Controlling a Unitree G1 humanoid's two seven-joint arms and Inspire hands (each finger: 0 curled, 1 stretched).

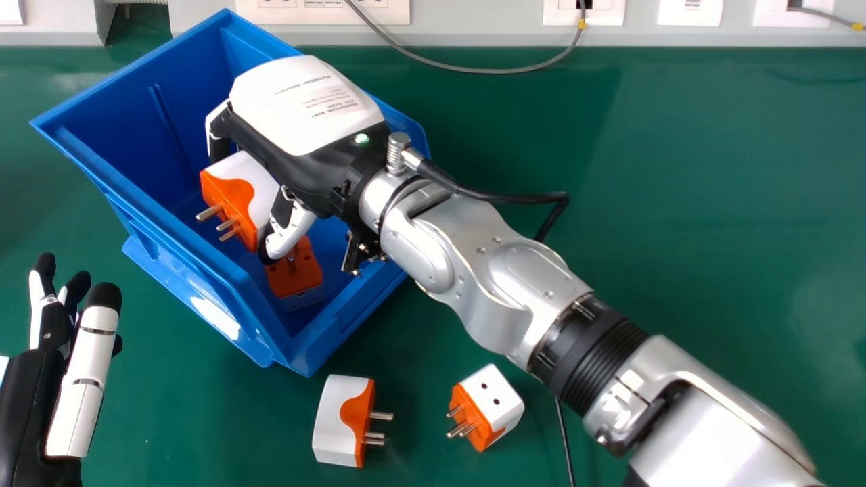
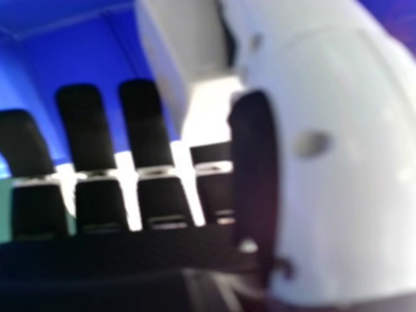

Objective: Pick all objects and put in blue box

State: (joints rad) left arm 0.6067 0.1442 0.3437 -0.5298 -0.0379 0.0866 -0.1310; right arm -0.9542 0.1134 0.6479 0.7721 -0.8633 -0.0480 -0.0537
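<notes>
R hand (image 1: 301, 111) is in over the blue box (image 1: 74, 138), thumb & fingers closed in a pinch on an orange/white adapter (image 1: 233, 193), its metal pins facing the box's L wall; gap btwn adapter & box floor can't be judged. R hand view has the fingers (image 2: 81, 130) fairly straight, adapter's pale side btwn them & the thumb. A 2nd adapter (image 1: 298, 270) sits lower in the box, nr the front end, orange face up, partly behind the R thumb. Two more are on the green bench (image 1: 710, 203) in front of the box, well apart: adapter no. 3 (image 1: 335, 419) w/ pins pointing R, adapter no. 4 (image 1: 497, 399) tilted, pins toward the L & holes on its white face. L hand (image 1: 81, 385) is open at the view's L edge, beside the box, holding nothing. Wall sockets (image 1: 582, 13) & a grey cable (image 1: 473, 70) run along the back.
</notes>
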